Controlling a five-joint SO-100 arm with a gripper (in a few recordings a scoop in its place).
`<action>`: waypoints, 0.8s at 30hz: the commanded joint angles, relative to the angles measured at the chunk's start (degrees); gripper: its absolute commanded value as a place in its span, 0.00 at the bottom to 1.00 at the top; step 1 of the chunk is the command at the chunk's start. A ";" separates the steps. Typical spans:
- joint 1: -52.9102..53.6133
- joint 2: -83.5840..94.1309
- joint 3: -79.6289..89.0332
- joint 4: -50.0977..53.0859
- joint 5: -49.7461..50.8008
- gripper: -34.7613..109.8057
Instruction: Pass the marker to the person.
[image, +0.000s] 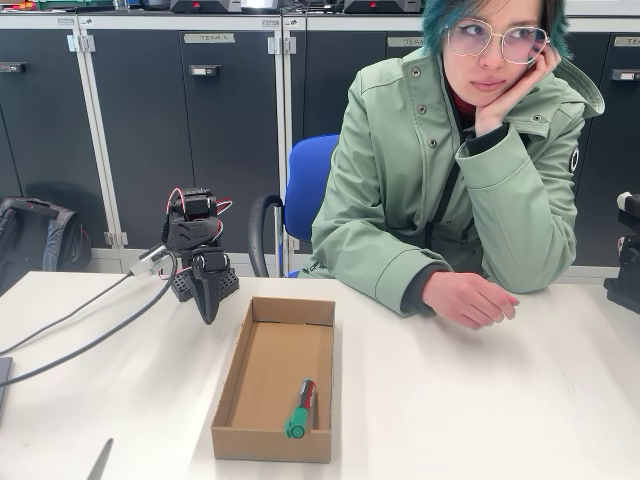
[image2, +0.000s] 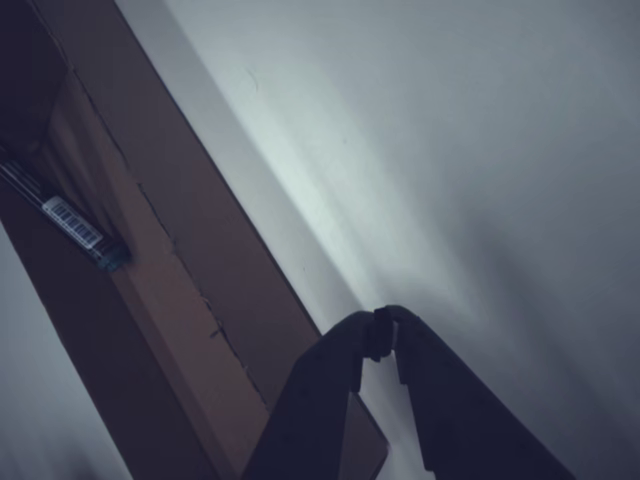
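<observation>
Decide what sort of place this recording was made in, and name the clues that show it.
Probably a workshop or lab room: labelled dark storage cabinets line the back wall, a blue office chair stands at a white table, and a small robot arm with its pincer sits cabled there.

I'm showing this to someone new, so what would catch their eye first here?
The person in the sage-green jacket, sitting behind the table with chin on one hand. Then the marker lying in the near right corner of the shallow cardboard box, with the robot's shut tool hanging beside the box's far left corner.
</observation>
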 joint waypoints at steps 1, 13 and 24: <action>-3.60 4.39 9.40 2.64 -35.86 0.21; -3.60 4.39 9.40 2.64 -36.47 0.21; -3.52 4.39 9.40 2.72 -36.56 0.21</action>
